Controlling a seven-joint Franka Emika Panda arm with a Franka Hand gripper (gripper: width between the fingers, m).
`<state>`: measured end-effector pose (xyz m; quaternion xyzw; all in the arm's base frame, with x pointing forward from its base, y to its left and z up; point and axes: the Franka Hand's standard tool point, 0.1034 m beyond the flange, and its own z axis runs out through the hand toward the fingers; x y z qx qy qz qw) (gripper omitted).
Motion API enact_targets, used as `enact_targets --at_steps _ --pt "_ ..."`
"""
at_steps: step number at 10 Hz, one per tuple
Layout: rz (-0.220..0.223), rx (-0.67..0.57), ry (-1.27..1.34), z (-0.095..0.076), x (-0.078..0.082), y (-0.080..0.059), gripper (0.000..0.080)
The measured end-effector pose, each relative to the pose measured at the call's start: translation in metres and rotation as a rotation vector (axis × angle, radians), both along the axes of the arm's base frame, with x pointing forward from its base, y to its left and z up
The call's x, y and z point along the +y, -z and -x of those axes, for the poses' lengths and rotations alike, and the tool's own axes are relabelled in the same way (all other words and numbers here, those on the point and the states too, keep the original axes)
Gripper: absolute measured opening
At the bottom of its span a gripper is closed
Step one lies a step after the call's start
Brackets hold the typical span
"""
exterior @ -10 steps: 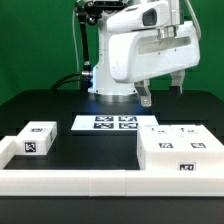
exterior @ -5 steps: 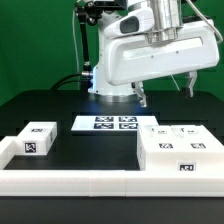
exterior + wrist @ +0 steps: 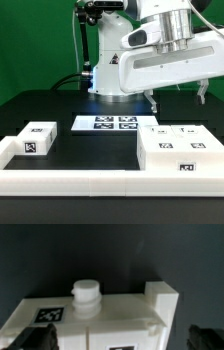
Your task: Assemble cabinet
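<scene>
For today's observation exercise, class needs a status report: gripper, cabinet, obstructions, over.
Gripper open, empty, hovering above cabinet. Cabinet at exterior view's right, untouched. Nothing between them; small white block sits apart at exterior view's left.

Open claw (image 3: 179, 100) hovers above the white cabinet (image 3: 180, 150).

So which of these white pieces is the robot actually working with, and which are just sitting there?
Belongs to the job: the cabinet; the open gripper hovering over it; probably also the small tagged block on the exterior view's left, which looks like a loose part.

Just lying about: the marker board; the long low white rail along the front.
</scene>
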<state>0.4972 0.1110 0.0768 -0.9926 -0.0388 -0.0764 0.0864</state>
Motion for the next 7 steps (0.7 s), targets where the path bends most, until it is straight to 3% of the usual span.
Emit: enact_targets --at_steps 1,4,7 --pt "0.011 -0.025 -0.053 0.004 -0.009 0.005 0.0649" --pt "0.010 -0.018 -0.051 0.003 -0.009 0.004 0.0649" --pt "0.033 -0.008 0.001 0.012 -0.040 0.012 0.0649"
